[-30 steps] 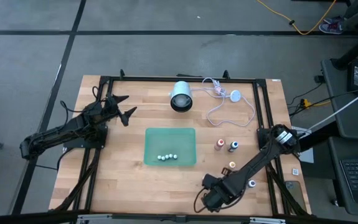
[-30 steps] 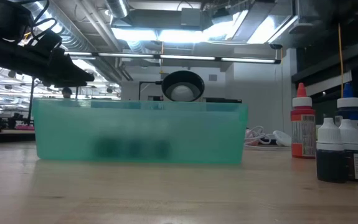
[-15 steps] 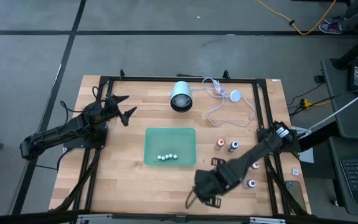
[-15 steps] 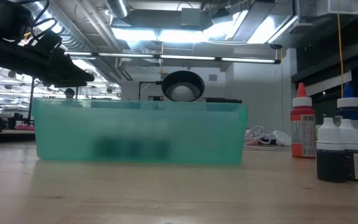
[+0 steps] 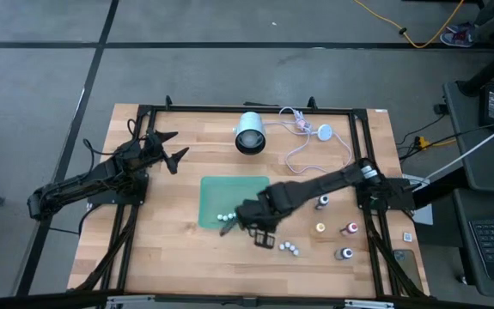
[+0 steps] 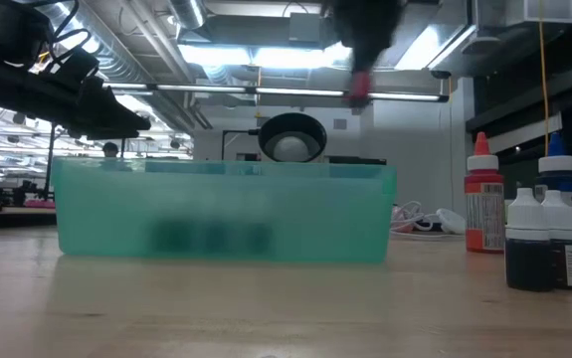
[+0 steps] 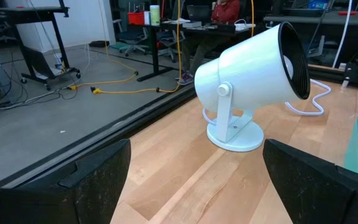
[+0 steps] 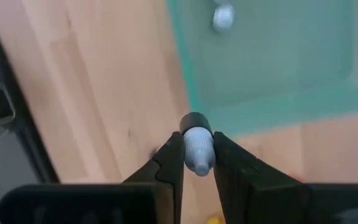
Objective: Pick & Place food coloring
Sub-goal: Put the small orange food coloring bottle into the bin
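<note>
Right claw (image 5: pixel 248 220) carried a bottle (image 8: pixel 197 144) to the bin (image 5: pixel 212 193)

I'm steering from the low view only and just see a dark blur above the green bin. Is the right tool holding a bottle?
Observer: Yes. The right wrist view shows the right tool shut on a small food coloring bottle with a pale cap.
Operator: Where is it over the table?
Observer: From above, it hangs at the corner of the translucent green plastic bin that lies nearest the standing bottles.
Operator: And the left arm?
Observer: The left tool waits open at the table's left side, facing the white round device on a stand.
</note>
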Robot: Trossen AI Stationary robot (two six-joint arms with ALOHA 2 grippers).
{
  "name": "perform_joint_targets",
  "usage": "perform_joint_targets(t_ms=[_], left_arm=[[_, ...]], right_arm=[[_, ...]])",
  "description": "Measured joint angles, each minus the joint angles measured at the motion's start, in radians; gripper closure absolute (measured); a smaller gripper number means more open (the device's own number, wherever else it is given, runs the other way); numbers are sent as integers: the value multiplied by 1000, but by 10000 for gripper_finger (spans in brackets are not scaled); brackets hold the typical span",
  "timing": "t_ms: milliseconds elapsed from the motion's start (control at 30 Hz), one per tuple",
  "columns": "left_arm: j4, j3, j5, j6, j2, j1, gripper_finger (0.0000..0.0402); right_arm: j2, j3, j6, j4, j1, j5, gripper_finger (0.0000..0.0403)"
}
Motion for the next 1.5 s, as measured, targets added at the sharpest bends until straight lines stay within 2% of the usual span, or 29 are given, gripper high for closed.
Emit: perform_joint_targets(t_ms=[267, 400, 767, 1133, 1500], left_arm=[[0, 0, 0, 0, 0, 0, 41], [0, 0, 0, 0, 0, 0, 41], [0, 0, 0, 0, 0, 0, 41], [0, 0, 0, 0, 0, 0, 41], [0, 0, 0, 0, 0, 0, 41]], right_arm=[[166, 193, -82, -7, -86, -37, 332], [237, 228, -110, -5, -106, -37, 332], [327, 230, -139, -20, -128, -62, 329], [327, 154, -143, 38, -131, -63, 325], [327, 153, -138, 71, -138, -63, 323]])
